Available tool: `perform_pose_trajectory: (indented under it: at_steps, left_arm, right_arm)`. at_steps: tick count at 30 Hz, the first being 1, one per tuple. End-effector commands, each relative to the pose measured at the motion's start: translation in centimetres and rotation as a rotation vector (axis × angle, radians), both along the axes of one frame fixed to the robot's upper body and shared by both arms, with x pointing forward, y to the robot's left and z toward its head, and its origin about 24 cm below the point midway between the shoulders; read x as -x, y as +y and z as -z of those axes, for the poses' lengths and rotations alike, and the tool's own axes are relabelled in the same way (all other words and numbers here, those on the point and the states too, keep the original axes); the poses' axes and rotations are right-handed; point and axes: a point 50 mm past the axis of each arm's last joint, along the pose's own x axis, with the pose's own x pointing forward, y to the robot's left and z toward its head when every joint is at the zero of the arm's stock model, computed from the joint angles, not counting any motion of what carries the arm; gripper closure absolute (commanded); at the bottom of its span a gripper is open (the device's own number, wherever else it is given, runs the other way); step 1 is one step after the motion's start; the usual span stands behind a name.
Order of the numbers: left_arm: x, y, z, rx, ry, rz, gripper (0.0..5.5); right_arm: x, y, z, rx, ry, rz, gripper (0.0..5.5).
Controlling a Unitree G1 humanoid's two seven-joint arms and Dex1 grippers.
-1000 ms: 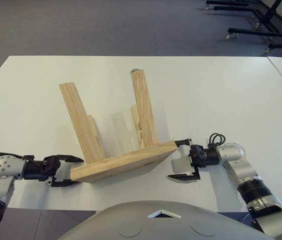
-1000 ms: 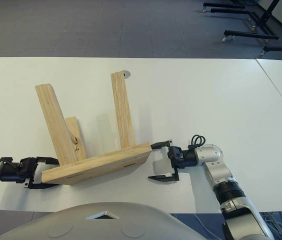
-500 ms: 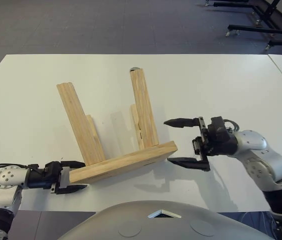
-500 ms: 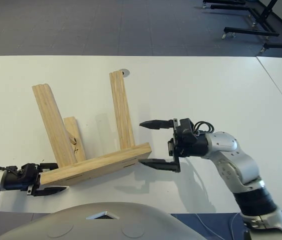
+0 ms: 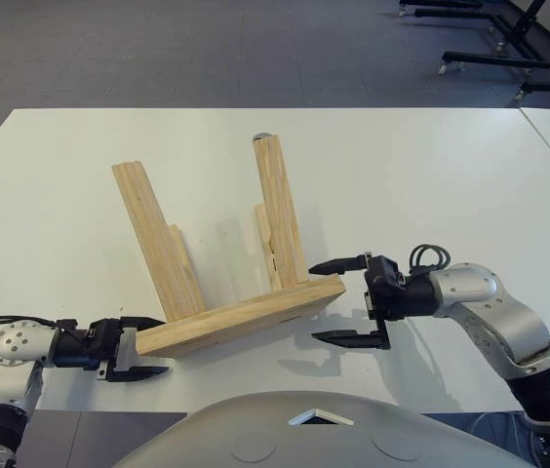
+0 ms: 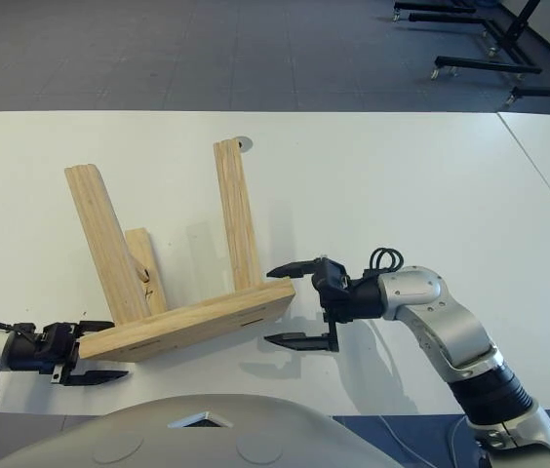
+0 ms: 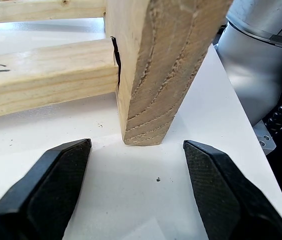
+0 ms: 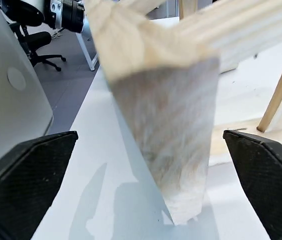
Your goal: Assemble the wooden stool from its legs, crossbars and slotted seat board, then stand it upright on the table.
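Left claw point(image 5: 155, 345): partly open, empty. Seat board point(image 5: 241, 317) left end sits just ahead of its fingertips point(image 7: 61, 165), centred on gap, apart from both.

Right claw point(image 5: 314, 302): spread wide, empty. Board right end faces its gap; upper finger close by board's top corner, lower finger high over table point(image 5: 431, 175) on board's near side. Contact: none.

Board stands on long edge between the two claws. Legs point(image 5: 158, 239) rise from its far face, away from both claws.
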Motion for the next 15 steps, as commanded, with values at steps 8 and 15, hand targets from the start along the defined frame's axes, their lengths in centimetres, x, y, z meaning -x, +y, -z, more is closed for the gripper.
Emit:
perform_pose_trajectory:
  at_steps: [8, 15]
  left_arm:
    - [-0.7, 0.3, -0.3, -0.031, -0.022, 0.032, 2.12]
    - [-0.4, 0.3, -0.3, -0.029, -0.025, 0.029, 2.12]
  right_arm:
    - [-0.3, 0.7, 4.9, 0.077, 0.029, -0.063, 0.14]
    - [0.4, -1.4, 6.8, 0.130, 0.039, -0.073, 0.80]
